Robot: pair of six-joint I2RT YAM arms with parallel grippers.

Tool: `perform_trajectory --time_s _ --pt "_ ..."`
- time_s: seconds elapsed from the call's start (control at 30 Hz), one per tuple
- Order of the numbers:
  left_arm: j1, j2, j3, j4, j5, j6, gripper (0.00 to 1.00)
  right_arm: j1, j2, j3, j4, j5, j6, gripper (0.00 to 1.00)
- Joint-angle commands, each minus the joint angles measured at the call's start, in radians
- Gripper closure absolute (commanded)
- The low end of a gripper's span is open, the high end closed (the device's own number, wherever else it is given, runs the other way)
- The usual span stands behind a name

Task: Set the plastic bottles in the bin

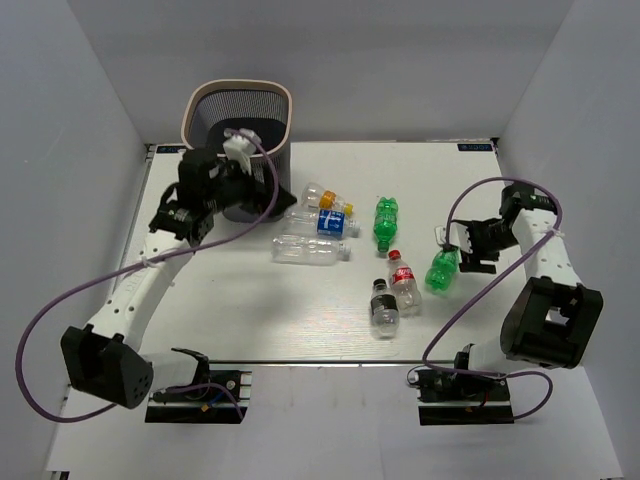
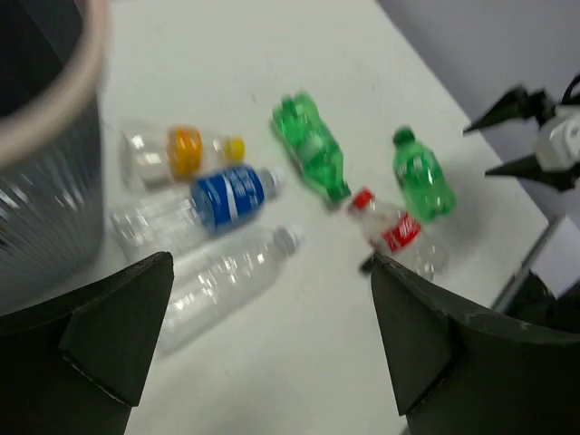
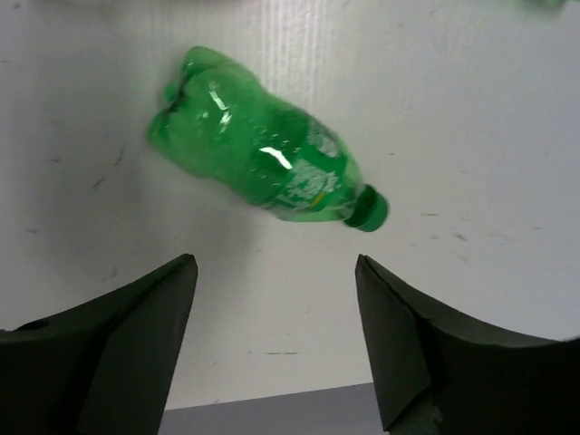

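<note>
Several plastic bottles lie on the white table: an orange-labelled one [image 1: 327,198], a blue-labelled one [image 1: 318,222], a clear one [image 1: 308,250], a green one [image 1: 386,220], a red-labelled one [image 1: 404,280], a black-capped one [image 1: 384,308] and a second green one [image 1: 441,268]. The mesh bin [image 1: 240,84] stands at the back left. My left gripper [image 1: 258,195] hangs open and empty just in front of the bin [image 2: 54,163], above the table. My right gripper [image 3: 276,308] is open, and the green bottle [image 3: 263,159] lies free just beyond its fingertips.
Grey walls close in the table on the left, back and right. The table's right edge runs across the bottom of the right wrist view. Purple cables loop from both arms. The right gripper [image 2: 535,136] shows at the far right of the left wrist view.
</note>
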Motion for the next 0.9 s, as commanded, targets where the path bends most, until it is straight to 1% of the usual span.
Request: perform_trajectory --time_s 0.0,0.03,0.07,0.1,0.13,0.17,0.2,0.27,0.3,0.43,0.53,0.57,0.67,0.73,0.87 --pt "-0.024 -0.07 -0.133 -0.023 0.076 -0.007 0.0 -0.024 0.019 -0.01 -0.143 0.063 -0.553 0.22" --pt "-0.038 -0.082 -0.195 -0.023 0.063 -0.016 0.0 -0.029 0.021 -0.023 -0.142 0.051 -0.577 0.11" --pt "-0.038 -0.093 -0.226 -0.023 0.063 -0.017 0.0 -0.029 0.018 -0.038 -0.132 0.042 -0.603 0.1" --pt "-0.052 -0.102 -0.283 -0.023 0.049 -0.027 0.0 -0.029 0.012 -0.108 -0.053 0.03 -0.637 0.1" --pt "-0.064 -0.121 -0.311 -0.023 0.049 -0.038 0.0 -0.023 -0.019 -0.134 -0.019 -0.013 -0.637 0.1" --pt "-0.064 -0.13 -0.338 -0.014 0.035 -0.047 0.0 -0.023 -0.028 -0.183 0.012 -0.024 -0.656 0.1" --pt "-0.075 -0.13 -0.387 -0.013 0.035 -0.061 0.0 -0.02 -0.039 -0.229 0.086 -0.035 -0.656 0.1" --pt "-0.086 -0.159 -0.429 -0.004 0.014 -0.081 0.0 -0.01 -0.062 -0.271 0.194 -0.052 -0.67 0.1" --pt "-0.095 -0.168 -0.466 0.008 0.014 -0.092 0.0 -0.009 -0.062 -0.28 0.211 -0.049 -0.677 0.1" --pt "-0.113 -0.193 -0.518 0.019 -0.006 -0.144 0.0 -0.001 -0.031 -0.288 0.3 -0.047 -0.668 0.1" --pt "-0.133 -0.202 -0.541 0.019 -0.026 -0.153 0.0 -0.007 -0.024 -0.278 0.316 -0.059 -0.66 0.1" --pt "-0.144 -0.202 -0.541 0.01 -0.026 -0.153 0.0 -0.01 -0.018 -0.253 0.305 -0.064 -0.659 0.1" --pt "-0.153 -0.202 -0.541 0.01 -0.036 -0.162 0.0 -0.012 0.012 -0.157 0.221 -0.14 -0.625 0.1" --pt "-0.164 -0.19 -0.55 0.01 -0.036 -0.173 0.0 -0.012 0.024 -0.132 0.21 -0.177 -0.619 0.1" --pt "-0.182 -0.147 -0.55 0.029 -0.036 -0.184 0.0 -0.003 0.033 -0.132 0.214 -0.2 -0.653 0.1"
